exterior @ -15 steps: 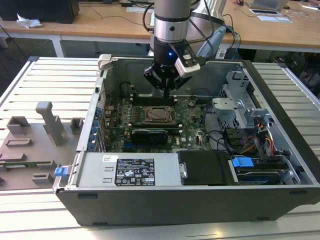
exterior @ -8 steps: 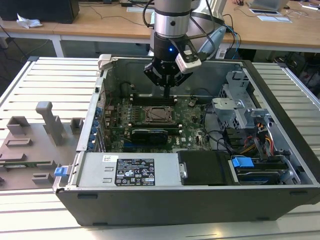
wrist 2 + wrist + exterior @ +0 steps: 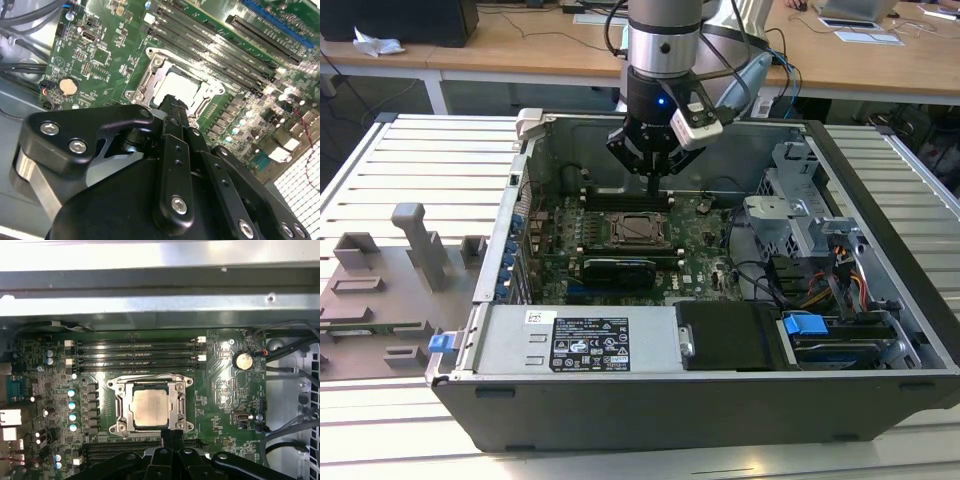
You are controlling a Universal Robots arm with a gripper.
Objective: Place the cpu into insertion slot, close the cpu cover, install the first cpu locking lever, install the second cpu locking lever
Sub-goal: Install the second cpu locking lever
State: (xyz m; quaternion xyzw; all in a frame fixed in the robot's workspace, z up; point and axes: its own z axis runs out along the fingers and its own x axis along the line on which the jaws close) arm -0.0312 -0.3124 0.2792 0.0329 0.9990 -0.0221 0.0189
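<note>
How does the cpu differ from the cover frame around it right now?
The cpu is a solid, pale silver-grey square; the cpu cover is a thin metal frame with a large open window. The cpu sits inside that window, the cpu cover around it. Both lie flat on the green board, near the gripper.

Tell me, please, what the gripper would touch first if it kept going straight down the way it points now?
Most likely the cpu cover at the socket's edge, lying closed around the cpu. The gripper points down just beside the chip, though depth is hard to judge.
</note>
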